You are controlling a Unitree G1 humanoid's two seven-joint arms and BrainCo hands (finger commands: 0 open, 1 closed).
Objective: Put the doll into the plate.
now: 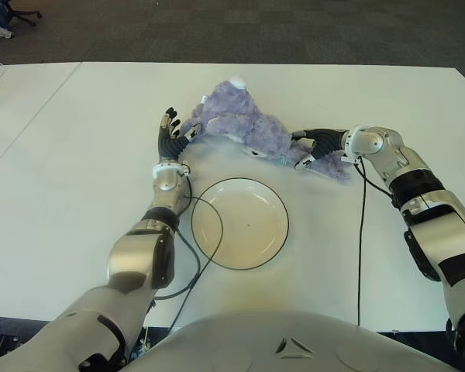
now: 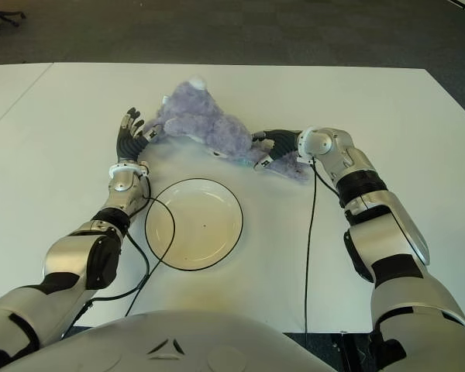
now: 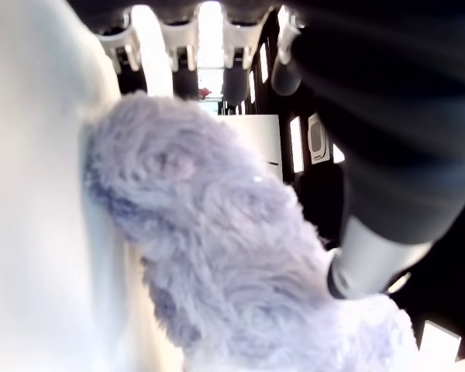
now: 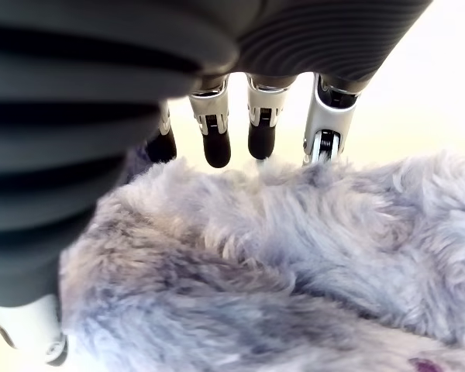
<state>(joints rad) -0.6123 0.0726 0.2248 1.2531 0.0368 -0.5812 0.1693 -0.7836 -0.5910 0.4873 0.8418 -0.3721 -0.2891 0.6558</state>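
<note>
A fluffy purple doll (image 1: 240,126) lies on the white desk (image 1: 77,194), stretched from far left to near right, just beyond the far rim of the plate (image 1: 273,248). The plate is a white round dish with a dark edge, it sits near the middle of the desk on the near side, and nothing is in it. The left hand (image 1: 170,133) stands at the left end of the doll with its fingers (image 3: 178,46) pointing level toward the far edge and spread; its thumb side touches the fur, and the left wrist view shows the plush in front of the palm, but the fingers do not wrap around it. The right hand (image 1: 316,147) reaches in from the right and lies over the doll's right end, and its fingers (image 4: 262,132) extend across the fur with the tips down by the plush; they do not clamp it. A black cable (image 1: 363,232) hangs from the right wrist across the desk toward the near edge, and another cable (image 1: 198,263) loops from the left arm past the left rim of the plate.
</note>
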